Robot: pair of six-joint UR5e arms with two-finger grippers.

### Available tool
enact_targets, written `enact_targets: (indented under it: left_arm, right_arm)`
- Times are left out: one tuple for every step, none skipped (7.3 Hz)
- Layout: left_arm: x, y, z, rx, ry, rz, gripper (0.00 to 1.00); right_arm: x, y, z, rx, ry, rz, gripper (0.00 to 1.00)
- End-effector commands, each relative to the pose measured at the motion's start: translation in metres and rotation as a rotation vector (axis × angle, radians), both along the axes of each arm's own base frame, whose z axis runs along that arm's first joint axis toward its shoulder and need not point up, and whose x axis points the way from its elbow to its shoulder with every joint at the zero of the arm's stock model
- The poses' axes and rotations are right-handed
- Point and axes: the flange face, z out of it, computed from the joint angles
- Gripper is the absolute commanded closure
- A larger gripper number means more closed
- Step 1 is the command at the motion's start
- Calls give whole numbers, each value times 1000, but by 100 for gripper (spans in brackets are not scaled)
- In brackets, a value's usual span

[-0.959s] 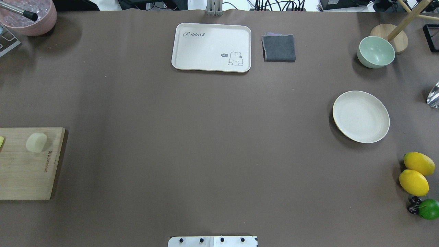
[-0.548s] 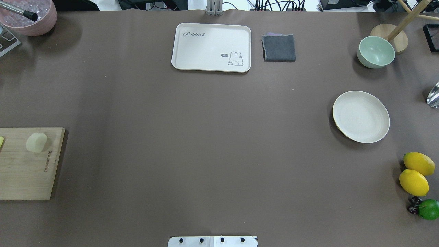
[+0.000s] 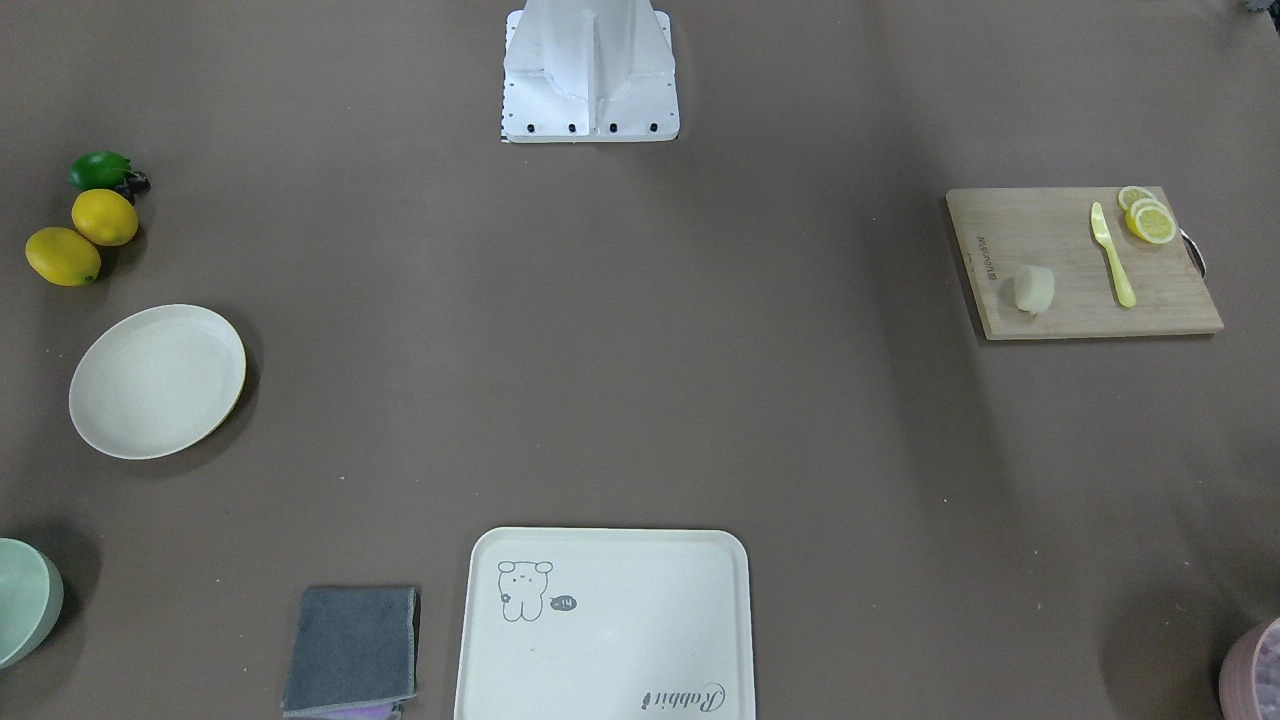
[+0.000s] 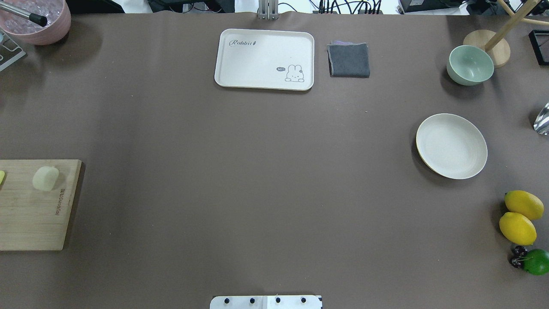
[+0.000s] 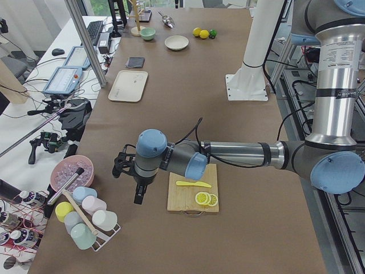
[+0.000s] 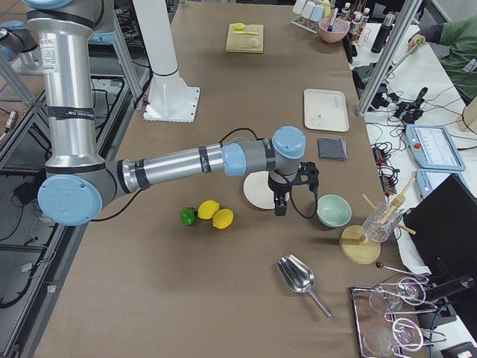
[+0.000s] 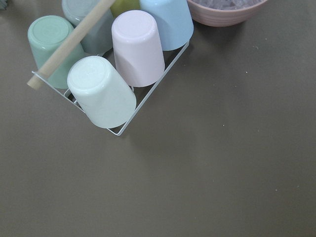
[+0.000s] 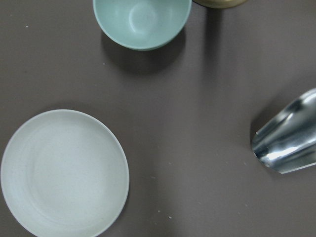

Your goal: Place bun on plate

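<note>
Bun, small pale cream block [image 4: 45, 178], sat on wooden cutting board [image 4: 25, 223], far from round cream-white plate [image 4: 451, 146]. Left gripper [image 5: 138, 197] hung near board, right gripper [image 6: 279, 209] near plate; spread or pressed, couldn't tell. Gentle pinch probably best.

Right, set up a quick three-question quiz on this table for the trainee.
1. True or false: the plate holds nothing.
2. The bun rests on: A) the tray, B) the cutting board, C) the green bowl.
3. Count the whole yellow lemons on the table.
Key: 1 true; 2 B; 3 two.
</note>
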Motion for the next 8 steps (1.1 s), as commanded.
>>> enact_targets:
  left_arm:
    - [1, 3, 1, 33, 6, 1, 2]
    - [1, 4, -1, 39, 7, 2, 2]
    - [1, 6, -1, 38, 7, 2, 2]
    - [1, 6, -1, 37, 6, 0, 2]
    - [1, 5, -2, 21, 16, -19, 2]
    - [2, 4, -3, 17, 19, -25, 2]
    - [2, 5, -3, 31, 18, -27, 2]
    - [2, 5, -3, 32, 18, -28, 2]
  right_arm:
    - [-97, -4, -22, 11, -32, 80, 0]
    - [-138, 2, -20, 2, -13, 126, 0]
    - [-164, 4, 0, 16, -2, 134, 0]
    - [-165, 7, 32, 39, -18, 130, 0]
    - [-161, 13, 58, 66, -35, 124, 0]
    - [-157, 21, 74, 67, -38, 120, 0]
    - [-159, 23, 76, 60, -39, 121, 0]
    - [-165, 25, 77, 56, -38, 111, 1]
